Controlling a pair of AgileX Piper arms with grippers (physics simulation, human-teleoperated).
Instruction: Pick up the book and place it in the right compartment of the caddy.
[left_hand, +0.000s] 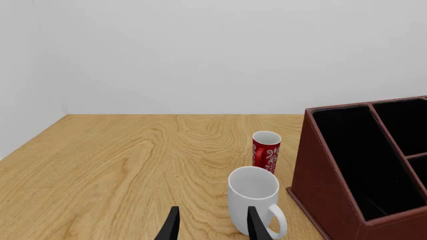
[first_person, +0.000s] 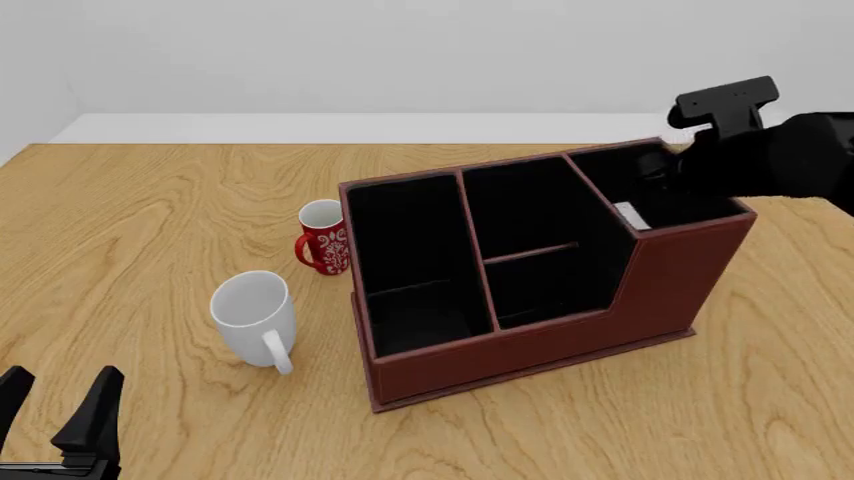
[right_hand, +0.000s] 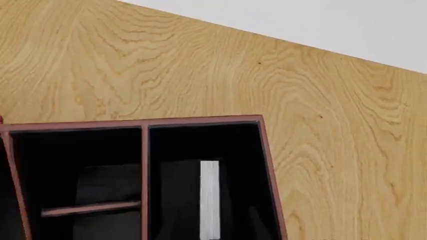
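Observation:
The reddish-brown caddy (first_person: 534, 350) stands mid-table; it also shows in the left wrist view (left_hand: 327, 185) and the right wrist view (right_hand: 133, 123). The book stands inside the tall right compartment (first_person: 674, 200), and only its white page edge (first_person: 625, 215) shows; the edge also shows in the right wrist view (right_hand: 209, 200). My right gripper (first_person: 657, 168) hangs over that compartment as a dark mass, and its fingers cannot be made out. My left gripper (first_person: 60, 405) is open and empty near the front left edge of the table, and it shows in the left wrist view (left_hand: 213, 227).
A white mug (first_person: 254, 315) stands left of the caddy, close ahead of my left gripper (left_hand: 253, 197). A red patterned mug (first_person: 323, 238) stands behind it near the caddy's left wall. The caddy's two lower sections hold nothing I can see.

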